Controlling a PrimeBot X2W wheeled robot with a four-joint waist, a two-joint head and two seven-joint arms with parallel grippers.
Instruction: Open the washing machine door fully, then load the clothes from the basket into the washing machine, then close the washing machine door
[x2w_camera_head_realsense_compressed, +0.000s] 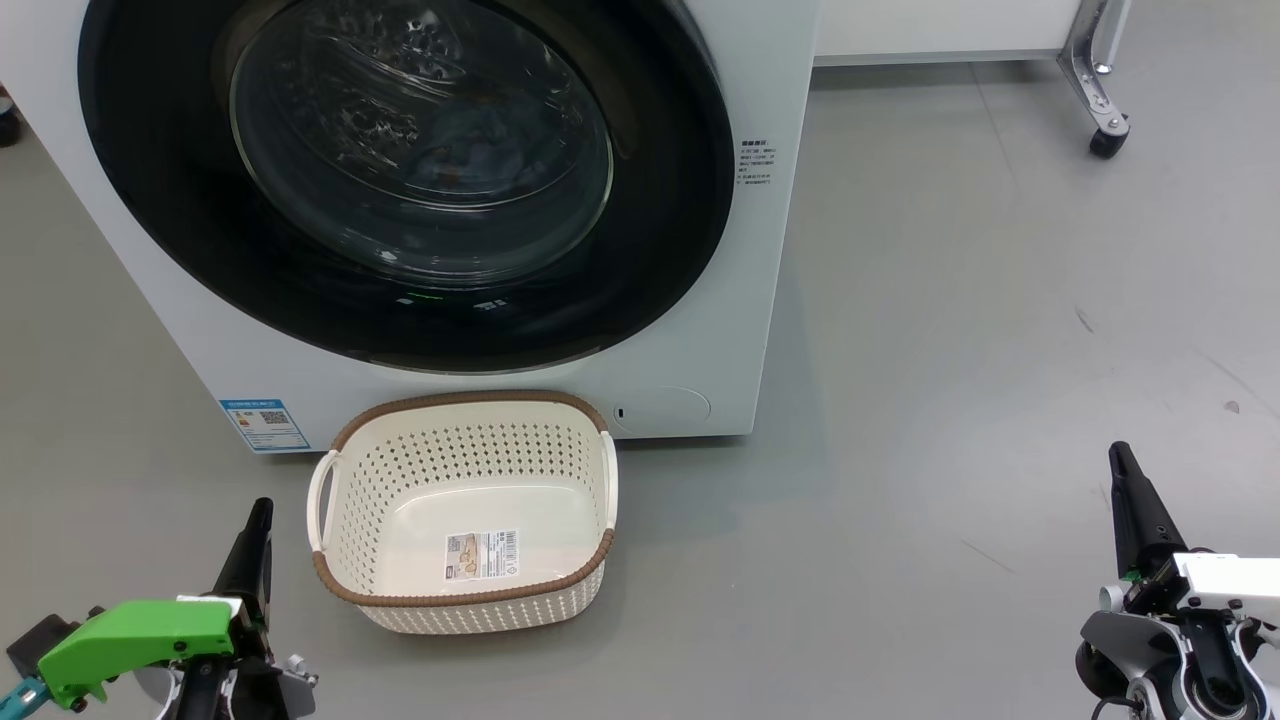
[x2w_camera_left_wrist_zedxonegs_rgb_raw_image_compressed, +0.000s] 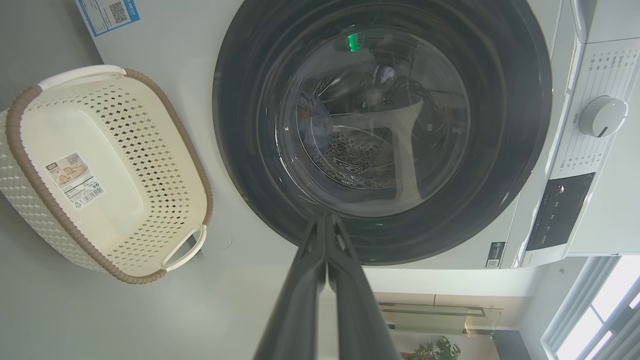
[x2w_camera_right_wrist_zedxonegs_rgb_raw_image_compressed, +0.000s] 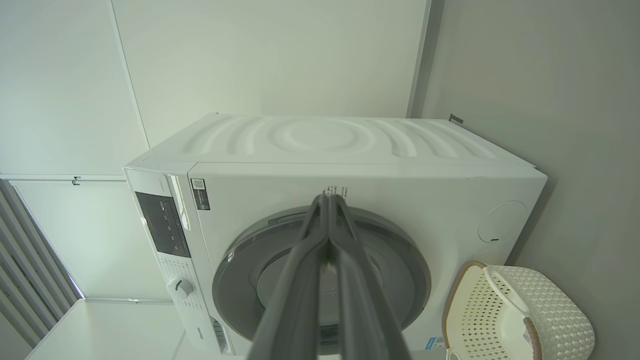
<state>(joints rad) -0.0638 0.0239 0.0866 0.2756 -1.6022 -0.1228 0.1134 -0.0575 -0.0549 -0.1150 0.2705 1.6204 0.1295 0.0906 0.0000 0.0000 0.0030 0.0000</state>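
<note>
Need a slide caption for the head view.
Closed washing machine door, empty basket on the floor before it, left gripper and right gripper both shut, holding nothing.

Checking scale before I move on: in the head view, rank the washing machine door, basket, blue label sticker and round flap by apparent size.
1. washing machine door, largest though cropped.
2. basket.
3. round flap and blue label sticker: alike, not ranked.
</note>
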